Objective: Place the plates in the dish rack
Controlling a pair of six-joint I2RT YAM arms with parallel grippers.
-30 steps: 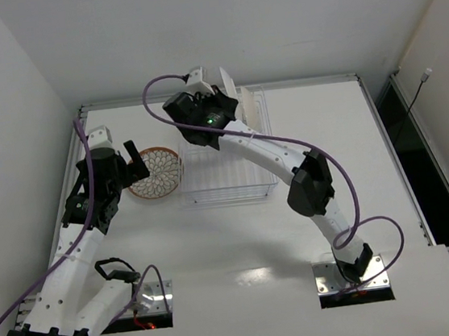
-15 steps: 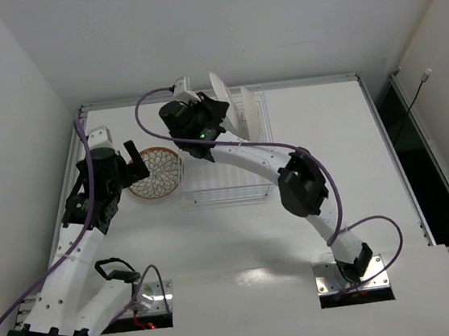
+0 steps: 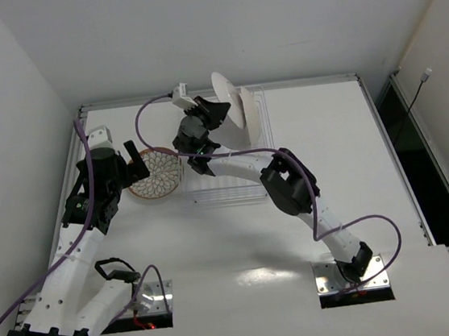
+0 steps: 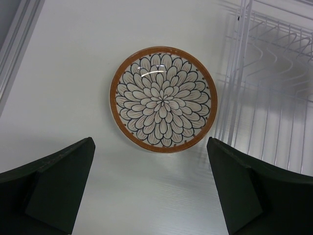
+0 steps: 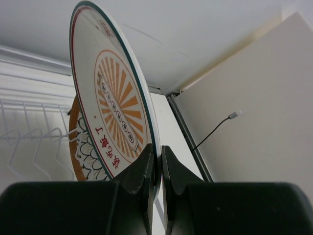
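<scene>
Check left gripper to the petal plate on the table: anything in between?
Nothing visible. The left gripper hangs open above the petal plate, which lies flat on the table. The dish rack sits close beside the plate, not between them.

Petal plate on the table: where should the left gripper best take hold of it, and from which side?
Probably the rim of the petal plate, from above, on the side away from the dish rack. It lies flat, face up, so only the edge offers a grip; the open left gripper hangs over it.
</scene>
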